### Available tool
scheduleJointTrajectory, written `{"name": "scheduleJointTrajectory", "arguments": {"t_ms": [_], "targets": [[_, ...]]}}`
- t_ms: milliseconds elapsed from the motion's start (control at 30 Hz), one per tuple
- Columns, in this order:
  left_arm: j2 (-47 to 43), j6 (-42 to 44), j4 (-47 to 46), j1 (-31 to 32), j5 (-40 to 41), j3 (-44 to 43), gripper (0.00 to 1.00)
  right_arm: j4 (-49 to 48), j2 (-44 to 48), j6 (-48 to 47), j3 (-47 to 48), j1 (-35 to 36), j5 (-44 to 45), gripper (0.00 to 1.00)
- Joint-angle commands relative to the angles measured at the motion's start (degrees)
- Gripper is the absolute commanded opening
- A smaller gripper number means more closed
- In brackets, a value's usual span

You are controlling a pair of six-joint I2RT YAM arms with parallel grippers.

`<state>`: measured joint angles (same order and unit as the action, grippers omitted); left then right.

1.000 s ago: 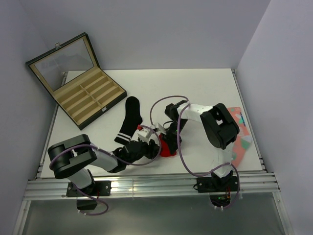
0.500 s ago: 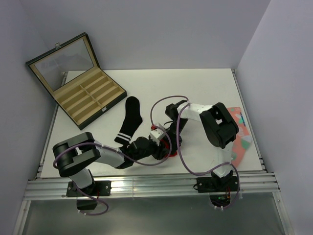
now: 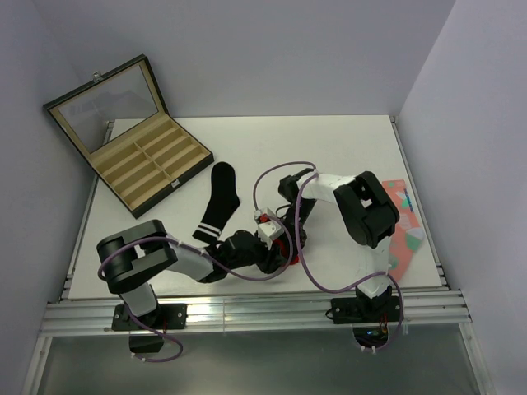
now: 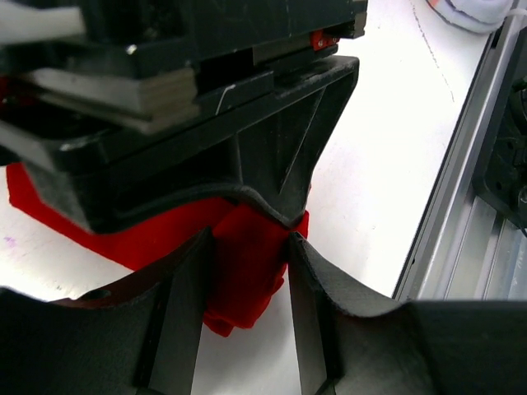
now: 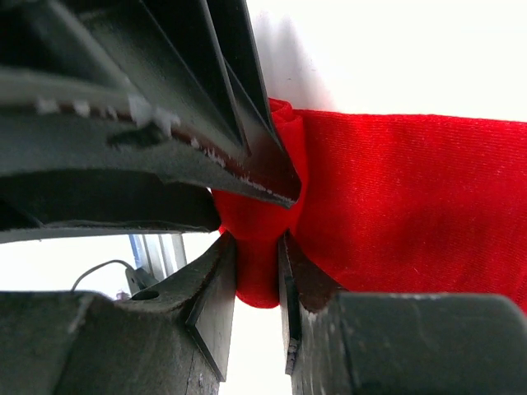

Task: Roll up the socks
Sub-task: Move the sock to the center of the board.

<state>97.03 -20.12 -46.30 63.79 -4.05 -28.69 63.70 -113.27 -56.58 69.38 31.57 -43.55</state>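
Our left gripper (image 4: 247,276) has slid in to meet our right gripper (image 5: 257,251), and is now closing on the fold of the red sock (image 3: 283,250) that the right one pinches, just right of the black sock (image 3: 219,200), so we judge the roll is starting.

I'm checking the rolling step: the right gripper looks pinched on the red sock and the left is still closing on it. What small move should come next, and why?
Probably turn the pinched end over onto the flat part of the red sock to start the roll. The right gripper clamps bunched fabric at one edge and the left gripper is still closing on it, while the rest lies spread on the table.
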Motion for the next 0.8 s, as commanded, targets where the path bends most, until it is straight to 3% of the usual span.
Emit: {"name": "scheduleJointTrajectory", "arguments": {"t_ms": [0,267,367,600,767], "targets": [[1.4,1.05,-0.89,0.19,-4.73,-1.55,0.47,-2.97,-0.81,0.77,1.1,-0.37,2.24,0.14],[3.42,0.43,0.95,-0.42,-5.61,-3.12,0.43,-5.16,-0.11,3.04,0.32,-0.72,3.21,0.14],[5.18,0.26,5.23,-0.51,-5.35,-5.84,0.35,-7.36,0.95,4.63,-0.47,-0.99,3.56,0.15],[8.52,-0.36,12.45,-0.51,-5.61,-10.51,0.02,-10.61,2.96,6.92,-1.18,-1.77,3.91,0.27],[11.16,-1.76,16.24,-0.86,-7.09,-13.41,0.0,-13.07,5.52,8.94,-1.62,-3.27,4.79,0.41]]}}
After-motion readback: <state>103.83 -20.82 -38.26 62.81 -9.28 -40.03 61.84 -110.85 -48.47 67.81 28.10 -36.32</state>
